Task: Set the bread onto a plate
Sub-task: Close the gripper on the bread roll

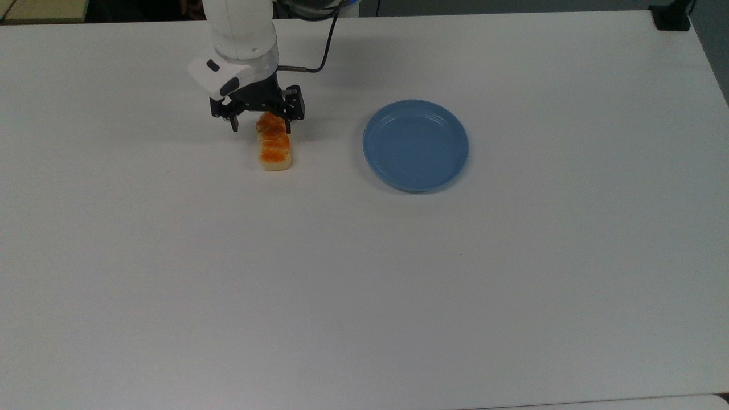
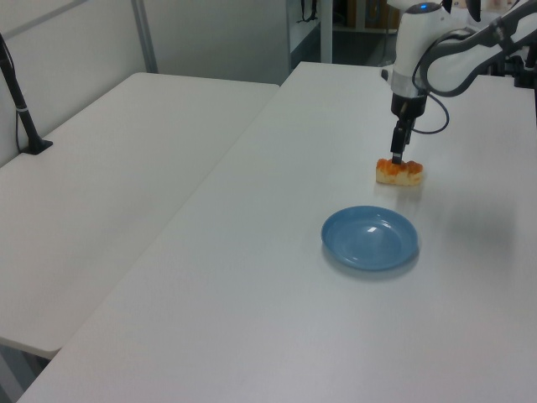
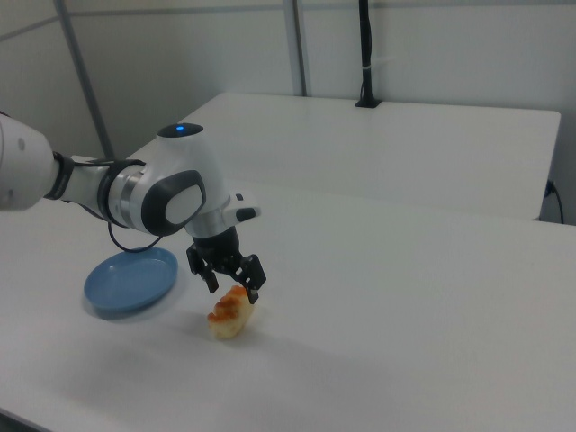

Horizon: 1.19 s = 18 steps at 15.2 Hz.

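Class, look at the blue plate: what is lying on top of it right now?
Nothing lies on the plate; its whole blue surface shows. The bread rests on the table, apart from the plate, with the open gripper covering one end of it.

white table (image 1: 364, 285) | second white table (image 2: 109, 168) beside it | black post (image 3: 364, 54) on far table

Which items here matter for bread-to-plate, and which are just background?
In play:
- bread, lying on the white table
- blue plate, bare, to the top view's right of the bread
- hand, open, low over the bread's far end

Background:
- second white table
- black post standing on it
- black cable on the arm
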Available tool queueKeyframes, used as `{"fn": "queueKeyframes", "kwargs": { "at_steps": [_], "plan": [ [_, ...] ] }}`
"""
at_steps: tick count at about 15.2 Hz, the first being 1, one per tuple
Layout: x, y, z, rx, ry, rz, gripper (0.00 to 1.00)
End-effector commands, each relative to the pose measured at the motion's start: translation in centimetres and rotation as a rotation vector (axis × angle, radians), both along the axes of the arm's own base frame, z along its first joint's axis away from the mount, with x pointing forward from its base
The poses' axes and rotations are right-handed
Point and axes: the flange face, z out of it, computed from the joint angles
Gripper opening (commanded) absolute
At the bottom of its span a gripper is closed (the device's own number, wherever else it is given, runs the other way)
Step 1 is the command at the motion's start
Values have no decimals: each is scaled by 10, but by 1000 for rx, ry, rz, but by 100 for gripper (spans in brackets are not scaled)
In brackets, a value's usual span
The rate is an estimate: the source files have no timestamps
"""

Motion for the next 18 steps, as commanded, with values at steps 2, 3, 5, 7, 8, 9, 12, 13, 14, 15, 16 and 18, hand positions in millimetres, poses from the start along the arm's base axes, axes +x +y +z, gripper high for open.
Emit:
{"fn": "queueKeyframes", "kwargs": {
  "at_steps": [2,3,5,7,8,9,12,13,14,15,16,18],
  "plan": [
    [2,7,-5,-14,-6,41,100],
    [2,9,-5,-15,-6,45,100],
    [1,10,-6,-14,-3,47,100],
    [2,17,-15,-24,15,68,99],
    [2,17,-19,-30,22,72,99],
    [2,18,-21,-32,27,76,97],
    [2,22,-25,-47,38,95,95],
    [2,22,-29,-51,46,98,95],
    [2,23,-31,-52,49,101,94],
    [2,25,-36,-53,58,106,91],
    [2,25,-39,-53,63,106,80],
    [2,25,-40,-54,66,104,51]
  ]
}}
